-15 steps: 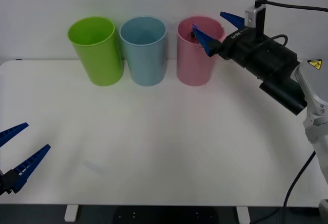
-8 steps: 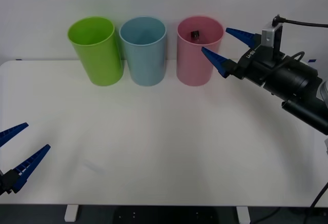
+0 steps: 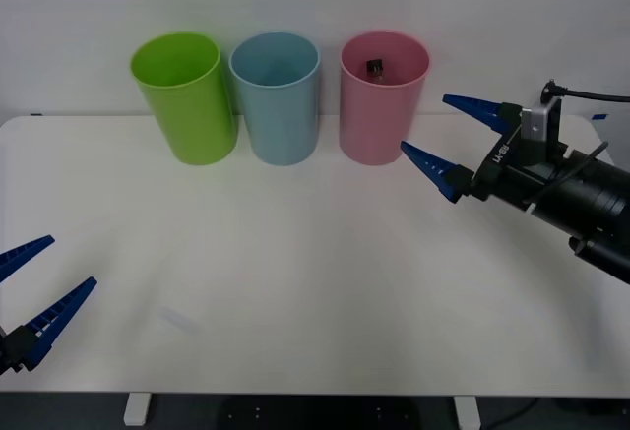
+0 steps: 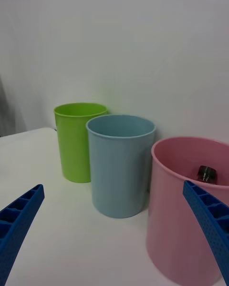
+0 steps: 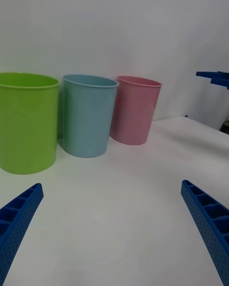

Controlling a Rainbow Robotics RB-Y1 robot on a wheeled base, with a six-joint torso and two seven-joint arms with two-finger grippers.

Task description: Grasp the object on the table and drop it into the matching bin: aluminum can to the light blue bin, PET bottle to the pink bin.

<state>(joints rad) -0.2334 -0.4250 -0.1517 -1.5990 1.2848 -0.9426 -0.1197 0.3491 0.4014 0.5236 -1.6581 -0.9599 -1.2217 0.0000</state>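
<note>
The PET bottle (image 3: 375, 66) lies inside the pink bin (image 3: 379, 120), only its black cap (image 4: 206, 173) and neck showing below the rim. My right gripper (image 3: 455, 142) hovers open and holds nothing, to the right of the pink bin and a little nearer to me. The light blue bin (image 3: 279, 105) stands just left of the pink one on the white table (image 3: 295, 273). My left gripper (image 3: 30, 292) rests open at the table's near left corner, far from the bins.
A lime green bin (image 3: 187, 100) stands at the left end of the row, along the table's back edge by a white wall. In the left wrist view the green bin (image 5: 26, 121), blue bin (image 5: 87, 114) and pink bin (image 5: 135, 109) line up.
My right gripper has pulled back from above the pink bin's rim, moving right, down and toward me. The bottle stays in the pink bin. The left arm has not moved.
</note>
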